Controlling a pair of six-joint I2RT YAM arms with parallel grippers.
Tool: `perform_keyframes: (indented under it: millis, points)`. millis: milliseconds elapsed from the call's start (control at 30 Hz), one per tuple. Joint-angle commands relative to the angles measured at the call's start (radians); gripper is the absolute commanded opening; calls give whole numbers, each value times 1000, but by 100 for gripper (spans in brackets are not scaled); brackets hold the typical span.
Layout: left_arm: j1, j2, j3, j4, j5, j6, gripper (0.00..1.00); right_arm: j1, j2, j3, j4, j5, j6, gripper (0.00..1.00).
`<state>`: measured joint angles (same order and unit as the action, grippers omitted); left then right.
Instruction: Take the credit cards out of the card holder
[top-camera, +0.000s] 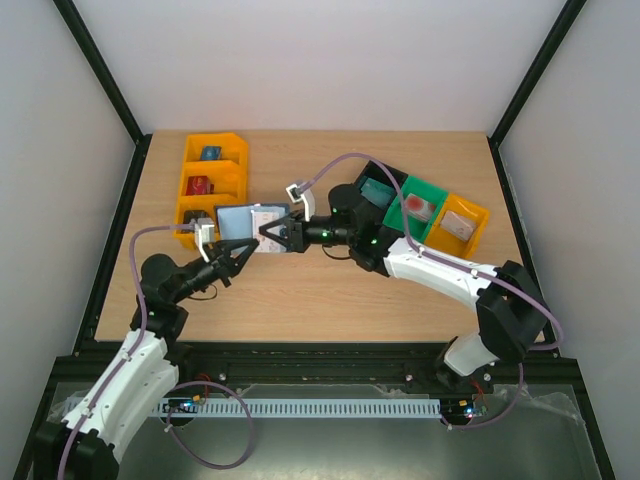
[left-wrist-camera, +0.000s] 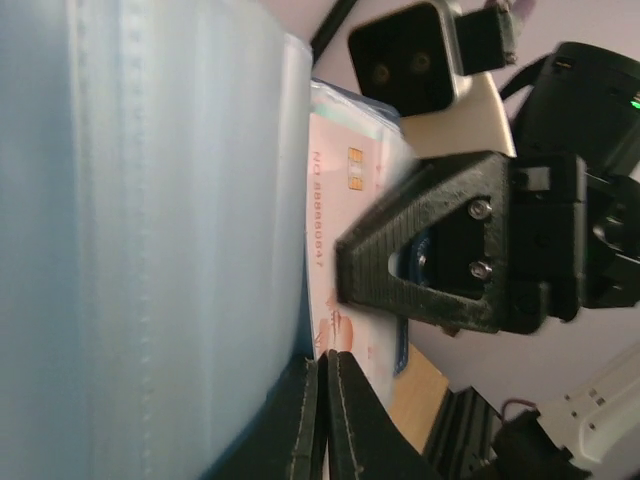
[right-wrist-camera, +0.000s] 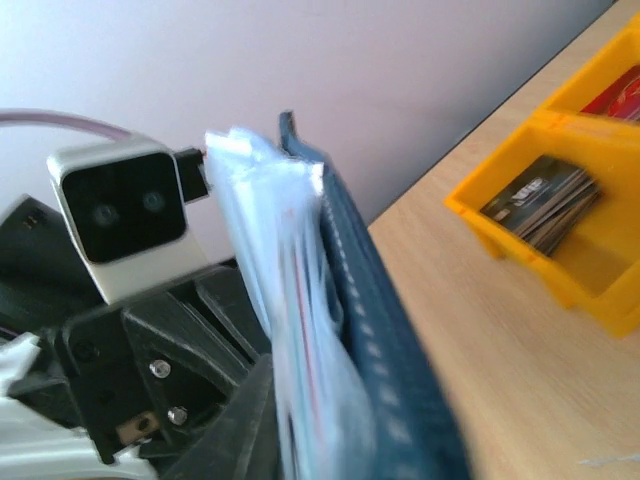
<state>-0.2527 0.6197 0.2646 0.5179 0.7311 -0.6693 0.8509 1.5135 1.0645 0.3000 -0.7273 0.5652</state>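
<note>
The card holder (top-camera: 236, 222) hangs open above the table's left middle, held between both grippers. Its pale blue inner panel (left-wrist-camera: 150, 250) fills the left of the left wrist view. Beside that panel a white credit card (left-wrist-camera: 345, 190) with a gold chip and red print shows. My left gripper (left-wrist-camera: 326, 365) is shut at the card's left edge, where panel and card meet. My right gripper (top-camera: 272, 235) is slightly open around the holder from the right, one black finger (left-wrist-camera: 420, 250) lying on the card. The right wrist view shows the navy cover (right-wrist-camera: 380, 340) and blurred clear sleeves (right-wrist-camera: 290, 280).
An orange three-compartment bin (top-camera: 212, 185) stands just behind the holder at the back left, with dark cards in its near compartment (right-wrist-camera: 545, 200). Black (top-camera: 380, 190), green (top-camera: 425, 212) and yellow (top-camera: 465, 225) bins sit in a row at the back right, behind the right arm.
</note>
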Motion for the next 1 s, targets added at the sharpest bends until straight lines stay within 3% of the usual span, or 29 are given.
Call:
perform_keyframes:
  millis: [0,67,133,233,400,633,833,967]
  points:
    - [-18,-14,26,-20,106,-1,2,-20,-39,-52,215,-85,40,20]
    - [-5,-21,25,-53,51,-9,2,-42,-67,-92,206,-88,31,28]
    - [6,-19,19,-66,12,-25,2,-55,-86,-125,186,-90,14,29]
    - [10,-20,8,-57,4,-40,2,-66,-91,-150,157,-103,-1,17]
    - [24,-22,17,-99,-26,-26,2,-111,-110,-202,144,-116,6,17]
    - [59,-23,21,-126,-55,-15,2,-164,-129,-220,71,-152,-40,2]
    - [73,-28,41,-148,-61,2,2,-219,-117,-256,12,-145,-67,2]
    - [79,-44,76,-118,-73,18,2,-189,18,-205,-180,-149,-130,2]
